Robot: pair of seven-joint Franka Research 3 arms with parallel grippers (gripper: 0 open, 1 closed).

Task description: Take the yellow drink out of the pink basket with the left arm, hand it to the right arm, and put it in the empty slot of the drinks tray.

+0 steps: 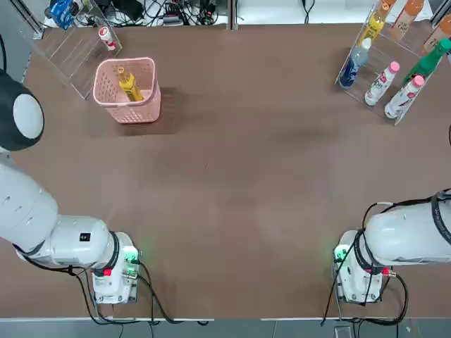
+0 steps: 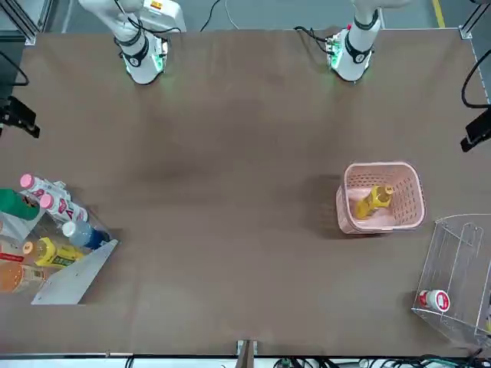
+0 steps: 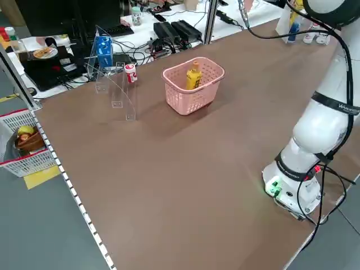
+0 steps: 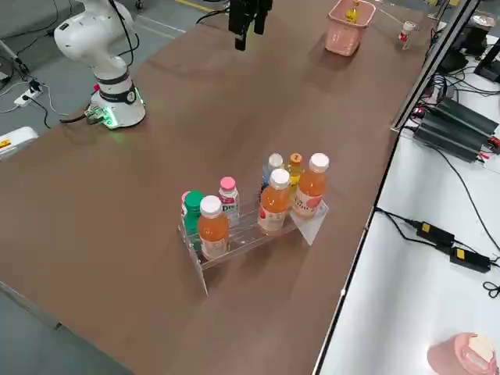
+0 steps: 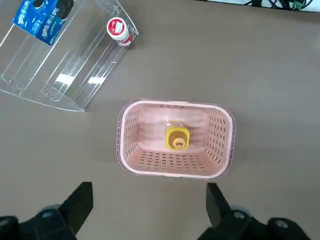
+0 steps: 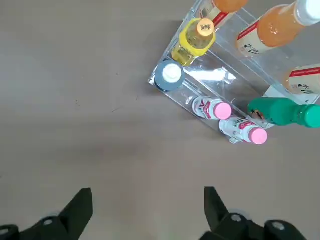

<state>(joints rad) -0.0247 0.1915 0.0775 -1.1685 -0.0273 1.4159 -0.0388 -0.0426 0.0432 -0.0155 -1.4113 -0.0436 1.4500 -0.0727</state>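
Both arms raised over the brown table (image 1: 232,183), nothing held

The left pincer (image 5: 150,210) hangs with fingers spread wide above the pink basket (image 5: 175,137), where the yellow drink (image 5: 177,137) stands upright inside. The right pincer (image 6: 145,212), equally spread and empty, hovers near the drinks tray (image 6: 227,82) of bottles at the far corner

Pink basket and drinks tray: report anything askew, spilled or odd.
Nothing spilled or damaged. The yellow bottle stands in the pink basket. The drinks tray holds its bottles, with a bare slot in the middle.
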